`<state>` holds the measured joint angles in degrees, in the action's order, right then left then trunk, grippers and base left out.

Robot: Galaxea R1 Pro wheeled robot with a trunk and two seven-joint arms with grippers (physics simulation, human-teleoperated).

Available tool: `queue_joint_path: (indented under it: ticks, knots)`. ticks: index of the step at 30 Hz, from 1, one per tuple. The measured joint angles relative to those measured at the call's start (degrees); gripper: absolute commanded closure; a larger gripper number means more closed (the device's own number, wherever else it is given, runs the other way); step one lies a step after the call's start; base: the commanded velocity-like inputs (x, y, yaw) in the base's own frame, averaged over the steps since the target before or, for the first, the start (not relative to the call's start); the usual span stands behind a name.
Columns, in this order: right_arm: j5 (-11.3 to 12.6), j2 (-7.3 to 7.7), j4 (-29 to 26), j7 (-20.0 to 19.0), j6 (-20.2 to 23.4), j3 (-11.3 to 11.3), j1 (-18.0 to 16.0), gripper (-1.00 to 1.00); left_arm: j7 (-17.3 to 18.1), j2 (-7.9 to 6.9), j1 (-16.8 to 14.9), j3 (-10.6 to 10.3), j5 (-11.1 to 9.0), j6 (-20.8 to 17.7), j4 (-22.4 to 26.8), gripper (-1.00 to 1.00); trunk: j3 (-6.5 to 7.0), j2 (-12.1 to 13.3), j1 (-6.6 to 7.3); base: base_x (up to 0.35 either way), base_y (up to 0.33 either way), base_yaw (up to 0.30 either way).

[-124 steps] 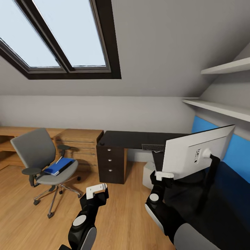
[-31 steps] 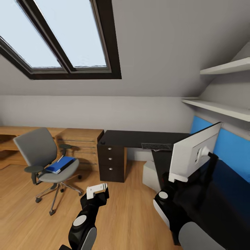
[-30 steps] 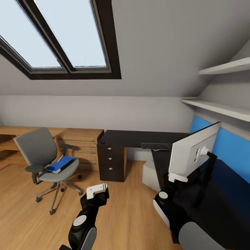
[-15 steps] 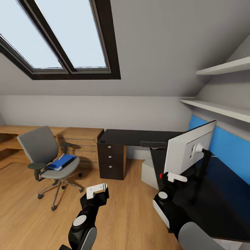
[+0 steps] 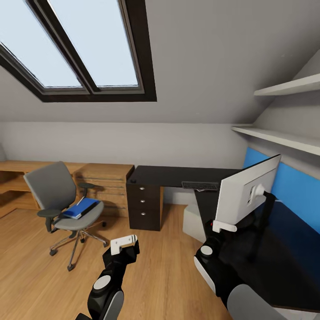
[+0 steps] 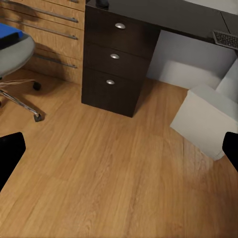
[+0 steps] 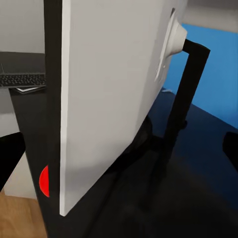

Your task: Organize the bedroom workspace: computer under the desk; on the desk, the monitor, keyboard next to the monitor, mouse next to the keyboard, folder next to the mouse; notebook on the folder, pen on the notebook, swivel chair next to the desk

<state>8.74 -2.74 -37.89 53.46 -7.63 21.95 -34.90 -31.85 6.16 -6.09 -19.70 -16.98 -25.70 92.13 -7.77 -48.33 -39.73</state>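
The monitor stands on the right wing of the black desk, its pale back toward me. My right gripper is open at the monitor's lower corner; the screen edge runs between the spread fingers. The keyboard lies further back on the desk, with a small pale dark-rimmed thing, perhaps the notebook, at its edge. The computer sits under the desk. At left the swivel chair carries the blue folder. My left gripper hangs open over the floor.
A dark three-drawer pedestal holds up the desk's left end, with a small dark object on the corner above it. A light wood cabinet lines the wall behind the chair. Wood floor spreads between chair and desk. Shelves hang over the desk.
Over four seconds the monitor has swung more edge-on and further onto the desk, the right gripper staying at its corner. The view has drifted slightly. The left arm has not moved.
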Motion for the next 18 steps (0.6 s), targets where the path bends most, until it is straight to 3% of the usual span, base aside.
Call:
queue_joint_path:
  ticks: [14, 18]
  knots:
    - [-0.1, 0.06, 0.0, 0.2, -0.1, -0.2, 0.0, -1.0, 0.0, 0.0, 0.0, 0.0, 0.0, 0.0, 0.0, -1.0, 0.0, 0.0, 0.01, 0.107, 0.0, 0.0]
    - [-0.1, 0.07, 0.0, 0.3, 0.0, -0.2, 0.0, -1.0, -0.1, 0.0, 0.0, -0.1, 0.0, 0.0, 0.0, -1.0, 0.0, 0.0, 0.02, 0.235, 0.0, 0.0]
